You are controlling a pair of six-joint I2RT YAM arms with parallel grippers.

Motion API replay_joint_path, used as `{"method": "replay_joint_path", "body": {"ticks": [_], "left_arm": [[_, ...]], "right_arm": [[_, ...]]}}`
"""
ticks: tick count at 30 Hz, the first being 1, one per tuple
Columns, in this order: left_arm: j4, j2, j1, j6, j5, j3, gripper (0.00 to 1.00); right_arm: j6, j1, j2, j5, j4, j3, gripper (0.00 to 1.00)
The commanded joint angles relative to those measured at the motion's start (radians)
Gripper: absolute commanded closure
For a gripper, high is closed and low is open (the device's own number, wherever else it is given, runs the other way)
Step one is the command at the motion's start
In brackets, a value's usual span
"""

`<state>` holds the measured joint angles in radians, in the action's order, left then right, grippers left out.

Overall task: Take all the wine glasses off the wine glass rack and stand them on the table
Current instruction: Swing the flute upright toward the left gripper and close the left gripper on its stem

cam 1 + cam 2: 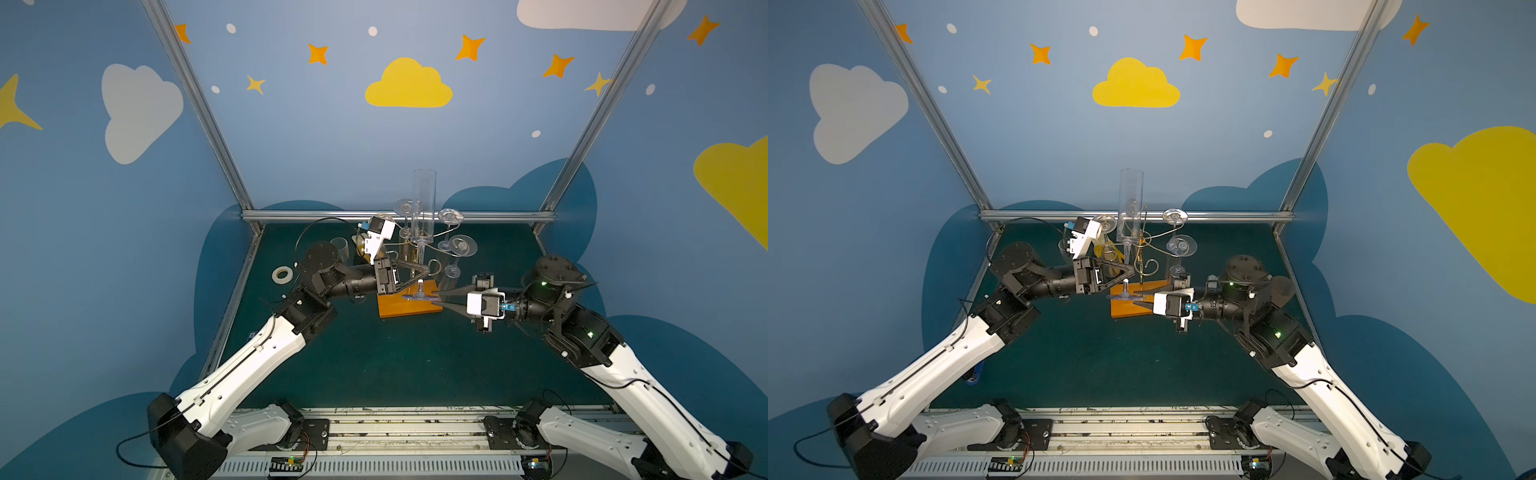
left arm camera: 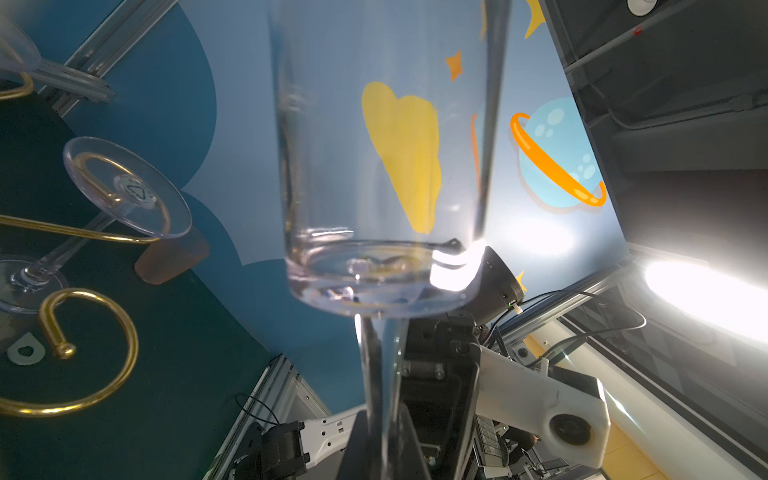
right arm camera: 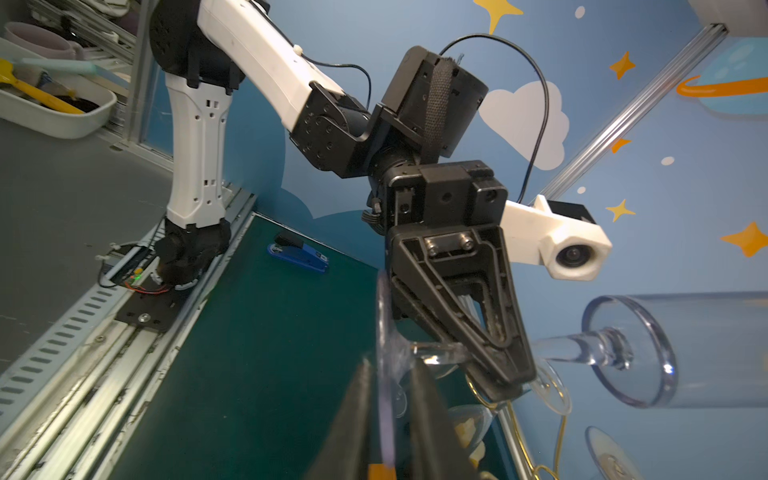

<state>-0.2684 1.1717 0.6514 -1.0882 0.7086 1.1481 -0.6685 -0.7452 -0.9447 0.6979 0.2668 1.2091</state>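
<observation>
**Setting.** A dark green tabletop (image 1: 374, 365) carries the wine glass rack (image 1: 395, 308), a thin gold wire stand with curled arms on a flat orange wooden base. Several clear stemmed glasses (image 1: 461, 246) hang bowl-down from its rear and right-hand arms.

**Progress (judgement).** The tall, clear, straight-sided wine glass (image 1: 424, 203) is off the wire, and no curled arm hooks its foot. It stands upright just in front of the central post, over the orange base. Whether the foot touches the base cannot be told. Removal appears done. What is left is carrying the glass clear of the rack and setting it down.

**Left gripper** (image 1: 426, 271). The black jaws are pressed together on the stem (image 2: 380, 374) below the bowl, and this grip carries the glass.

**Right gripper** (image 1: 434, 300). The jaws are spread, with one finger (image 3: 357, 419) on either side of the foot's edge. A gap shows, so no clamping is evident.

**Condition of the glass.** It is transparent and empty, mouth up, with a cylindrical bowl and a thin stem. The round flat foot (image 1: 415, 296) sits level, and no crack is visible.
</observation>
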Motion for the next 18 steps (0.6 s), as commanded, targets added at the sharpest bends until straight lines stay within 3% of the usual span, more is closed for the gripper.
{"method": "replay_joint_path", "body": {"ticks": [1, 4, 8, 12, 18], "left_arm": [[-0.002, -0.028, 0.003, 0.058, -0.02, 0.013, 0.98], [0.033, -0.062, 0.004, 0.118, -0.065, 0.011, 0.98], [0.128, -0.122, 0.004, 0.238, -0.144, 0.008, 0.98], [0.225, -0.192, 0.003, 0.371, -0.241, -0.009, 0.98], [0.373, -0.289, 0.003, 0.591, -0.36, -0.019, 0.98]], "right_arm": [[0.036, -0.008, 0.032, -0.05, -0.018, -0.014, 0.32], [0.093, -0.009, 0.061, -0.074, -0.064, -0.039, 0.18], [0.174, -0.011, 0.122, -0.132, -0.162, -0.105, 0.16], [0.303, -0.012, 0.185, -0.273, -0.292, -0.188, 0.16], [0.459, -0.014, 0.217, -0.352, -0.264, -0.185, 0.16]]}}
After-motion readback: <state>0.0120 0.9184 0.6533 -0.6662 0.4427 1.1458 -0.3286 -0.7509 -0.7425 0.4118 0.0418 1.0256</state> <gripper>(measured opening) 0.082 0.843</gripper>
